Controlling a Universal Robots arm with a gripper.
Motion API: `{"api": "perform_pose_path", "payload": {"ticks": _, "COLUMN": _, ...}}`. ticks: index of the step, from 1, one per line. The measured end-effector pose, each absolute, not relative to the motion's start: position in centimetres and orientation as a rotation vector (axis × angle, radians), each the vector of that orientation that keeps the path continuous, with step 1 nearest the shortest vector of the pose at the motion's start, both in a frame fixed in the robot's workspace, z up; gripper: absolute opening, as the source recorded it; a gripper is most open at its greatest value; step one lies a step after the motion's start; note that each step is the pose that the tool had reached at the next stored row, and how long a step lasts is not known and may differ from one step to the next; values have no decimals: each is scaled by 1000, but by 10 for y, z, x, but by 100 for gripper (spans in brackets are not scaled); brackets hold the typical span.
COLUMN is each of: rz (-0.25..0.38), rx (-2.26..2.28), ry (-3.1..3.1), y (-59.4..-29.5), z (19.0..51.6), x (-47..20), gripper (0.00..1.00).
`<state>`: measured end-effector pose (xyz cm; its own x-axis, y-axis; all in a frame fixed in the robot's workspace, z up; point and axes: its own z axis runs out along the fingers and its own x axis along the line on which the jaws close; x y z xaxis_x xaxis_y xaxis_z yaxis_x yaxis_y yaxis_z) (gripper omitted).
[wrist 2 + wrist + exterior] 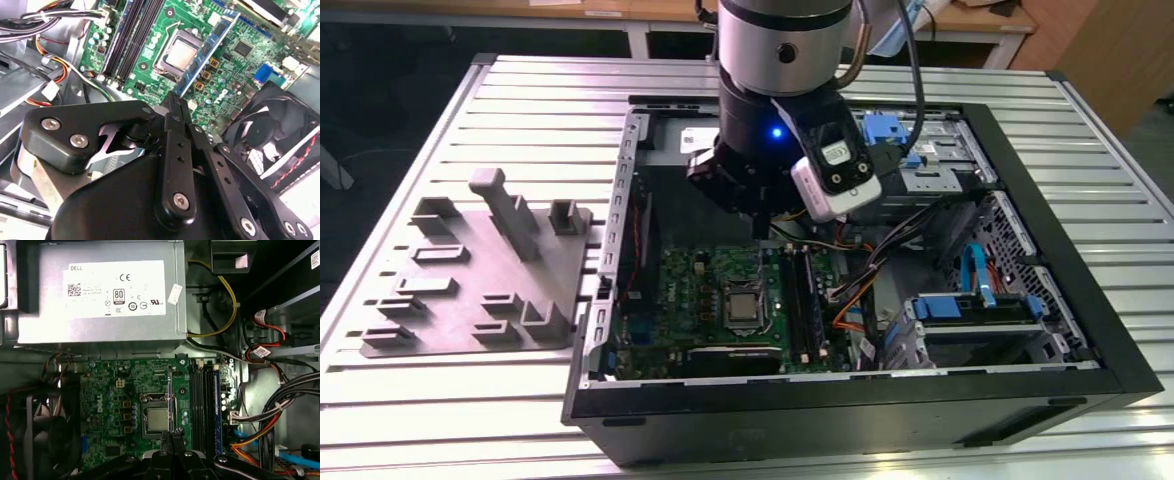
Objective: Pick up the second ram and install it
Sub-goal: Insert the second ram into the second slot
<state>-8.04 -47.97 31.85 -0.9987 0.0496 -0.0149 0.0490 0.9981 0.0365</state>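
My gripper (765,222) hangs inside the open computer case, above the green motherboard (720,290). It is shut on the second ram (210,47), a narrow blue stick with black chips that I see edge-on. In the first wrist view the ram (170,405) is a thin blue line over the processor socket (156,421), reaching out from the gripper (171,436). The long black slots (200,405) lie beside the ram and apart from it. In the second wrist view the gripper (176,102) pinches the stick's near end, and the slots (135,35) lie off to one side.
The grey power-supply box (100,295) borders the motherboard. A black fan (260,135) sits at the case wall. Bundled cables (854,290) and drive cages (961,310) fill the exterior view's right of the case. A grey fixture plate (480,270) lies on the slatted table.
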Motion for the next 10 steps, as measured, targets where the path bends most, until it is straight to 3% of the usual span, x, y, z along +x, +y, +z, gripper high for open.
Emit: {"api": "perform_pose_path", "payload": {"ticks": 10, "rz": 74, "rx": 68, "ry": 3124, "y": -480, "z": 307, "x": -72, "gripper": 12}}
